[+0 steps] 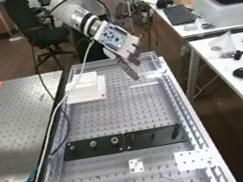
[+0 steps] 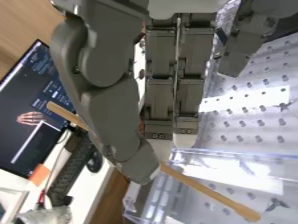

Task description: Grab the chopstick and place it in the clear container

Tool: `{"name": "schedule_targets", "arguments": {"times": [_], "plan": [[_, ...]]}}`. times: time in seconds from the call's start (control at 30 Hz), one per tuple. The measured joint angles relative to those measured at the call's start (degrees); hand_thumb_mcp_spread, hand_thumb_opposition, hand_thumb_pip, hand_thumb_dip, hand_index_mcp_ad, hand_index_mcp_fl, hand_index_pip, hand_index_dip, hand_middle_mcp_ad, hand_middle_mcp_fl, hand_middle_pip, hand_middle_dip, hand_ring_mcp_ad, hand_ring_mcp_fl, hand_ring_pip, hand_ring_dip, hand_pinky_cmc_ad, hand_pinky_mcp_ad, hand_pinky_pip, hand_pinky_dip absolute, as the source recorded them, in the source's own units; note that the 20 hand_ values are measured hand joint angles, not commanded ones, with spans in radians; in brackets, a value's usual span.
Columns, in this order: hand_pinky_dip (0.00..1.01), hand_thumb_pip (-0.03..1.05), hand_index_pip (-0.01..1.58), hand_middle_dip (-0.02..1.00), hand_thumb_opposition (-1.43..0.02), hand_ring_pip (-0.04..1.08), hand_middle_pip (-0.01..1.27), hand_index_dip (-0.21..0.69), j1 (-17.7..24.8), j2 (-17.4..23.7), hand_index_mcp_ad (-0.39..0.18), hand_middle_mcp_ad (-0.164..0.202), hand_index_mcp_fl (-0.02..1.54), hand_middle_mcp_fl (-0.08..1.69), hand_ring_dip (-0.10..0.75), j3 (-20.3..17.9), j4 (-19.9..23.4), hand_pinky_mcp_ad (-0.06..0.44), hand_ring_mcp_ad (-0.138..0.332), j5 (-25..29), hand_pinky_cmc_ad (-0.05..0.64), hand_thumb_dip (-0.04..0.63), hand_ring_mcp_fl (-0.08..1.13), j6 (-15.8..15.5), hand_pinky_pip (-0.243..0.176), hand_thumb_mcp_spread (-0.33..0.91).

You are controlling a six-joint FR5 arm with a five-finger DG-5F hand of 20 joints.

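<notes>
One tan wooden chopstick (image 2: 209,191) is pinched by the dark grey robot hand (image 1: 127,66). One clear plastic container (image 2: 266,156) is seen beyond the hand.

The chopstick (image 2: 211,193) is tan, 2 plates (image 1: 155,136) black, the bench (image 1: 124,119) dotted grey.

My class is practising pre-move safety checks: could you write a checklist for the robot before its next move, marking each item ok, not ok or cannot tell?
1. Chopstick held by the hand: ok, it is pinched at the thumb.
2. Chopstick extends on both sides of the thumb: ok.
3. Clear container in the wrist camera's sight: ok.
4. Both chopstick ends seen against the container: not ok; one is, the other appears in front of the monitor.
5. Enough height for the chopstick to clear the container's rim: cannot tell.
6. Grip firm enough to prevent slipping: cannot tell.
</notes>
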Motion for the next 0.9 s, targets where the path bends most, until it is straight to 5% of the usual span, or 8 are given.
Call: {"name": "schedule_targets", "arguments": {"times": [0.27,0.9], "plan": [[0.19,0.52,0.76,0.65,-1.11,0.09,0.46,0.138,-1.5,-3.7,-0.171,0.038,1.07,1.15,0.492,5.5,-5.5,0.276,0.002,-1.3,0.316,0.284,0.97,-2.0,0.037,0.72],[0.23,0.53,0.73,0.64,-1.12,0.08,0.46,0.154,-3.1,-6.7,-0.171,0.038,1.07,1.15,0.49,10.1,-9.8,0.276,0.002,-3.2,0.318,0.281,0.97,-1.3,0.037,0.7]]}}
